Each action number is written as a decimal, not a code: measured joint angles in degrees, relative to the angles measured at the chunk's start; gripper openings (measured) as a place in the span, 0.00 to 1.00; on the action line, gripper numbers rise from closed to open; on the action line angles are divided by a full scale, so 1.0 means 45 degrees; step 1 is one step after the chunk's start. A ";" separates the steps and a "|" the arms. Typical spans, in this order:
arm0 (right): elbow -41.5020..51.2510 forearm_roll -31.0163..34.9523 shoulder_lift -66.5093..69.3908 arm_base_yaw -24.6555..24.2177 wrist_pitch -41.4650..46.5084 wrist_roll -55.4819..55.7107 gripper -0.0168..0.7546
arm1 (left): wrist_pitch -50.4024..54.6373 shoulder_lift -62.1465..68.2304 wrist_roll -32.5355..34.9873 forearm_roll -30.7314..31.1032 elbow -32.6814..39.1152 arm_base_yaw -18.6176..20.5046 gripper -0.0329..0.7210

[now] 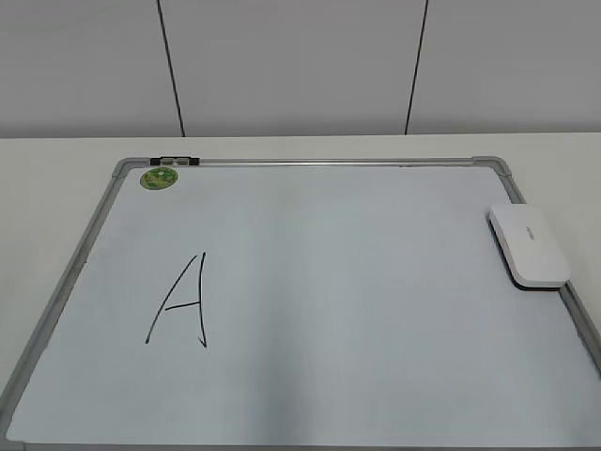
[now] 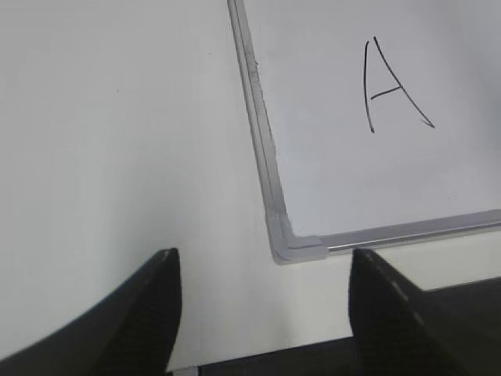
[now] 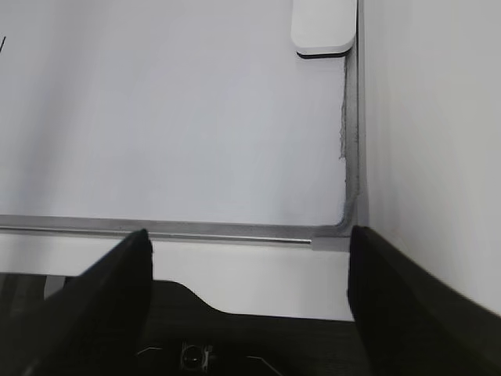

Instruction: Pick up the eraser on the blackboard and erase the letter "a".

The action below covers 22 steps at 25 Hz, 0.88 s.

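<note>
- Here, starting at the left, we see the left tool (image 2: 262,313) hanging over the bare table (image 2: 117,141), just outside the near-left corner of the blackboard (image 2: 438,180); its two dark fingers stand wide apart and nothing is between them.
- The only writing we find on the board is a tall angular letter "A" (image 1: 178,301) in its left half, closer to the left tool than to the right one; a small rounded "a" we cannot find in any view.
- At the far-left corner a round green magnet (image 1: 159,178) lies on the board; it is not part of the job.
- Going right, the middle of the board is bare.
- The eraser (image 1: 528,245) lies flat at the right edge of the board, touching or just over the frame, its long axis running along that edge, from near to far.
- The right tool (image 3: 250,313) is also released and empty, over the near-right corner; the eraser (image 3: 322,27) lies straight ahead of it, along the same frame rail.
- So we judge that the right arm is the nearer one: it should go forward along the right edge and close across the short width of the eraser.
</note>
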 joint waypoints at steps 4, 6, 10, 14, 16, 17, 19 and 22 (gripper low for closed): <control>0.0000 -0.0753 -0.2184 0.0000 0.1510 -0.0030 0.77 | 0.1082 -0.1714 -0.0008 0.0058 0.0000 -0.0078 0.70; 0.0116 -0.0965 -0.2976 0.0000 0.1827 -0.0036 0.77 | 0.1240 -0.2379 -0.0008 0.0157 0.0040 -0.0078 0.70; 0.0787 -0.1199 -0.4170 0.0000 0.1981 -0.0058 0.77 | 0.1252 -0.3113 -0.0008 0.0376 0.0599 -0.0078 0.69; 0.1067 -0.1302 -0.4291 0.0000 0.1552 -0.0198 0.77 | 0.0965 -0.3190 -0.0008 0.0395 0.0891 -0.0078 0.67; 0.1152 -0.1383 -0.4291 0.0000 0.1215 -0.0338 0.77 | 0.0675 -0.3190 -0.0008 0.0395 0.0991 -0.0078 0.65; 0.1303 -0.1413 -0.4291 0.0000 0.0939 -0.0425 0.77 | 0.0515 -0.3190 -0.0008 0.0395 0.1087 -0.0078 0.64; 0.1495 -0.1433 -0.4291 0.0000 0.0641 -0.0505 0.77 | 0.0212 -0.3190 -0.0008 0.0405 0.1241 -0.0078 0.62; 0.1528 -0.1468 -0.4291 0.0000 0.0566 -0.0572 0.77 | 0.0101 -0.3190 -0.0008 0.0405 0.1284 -0.0078 0.59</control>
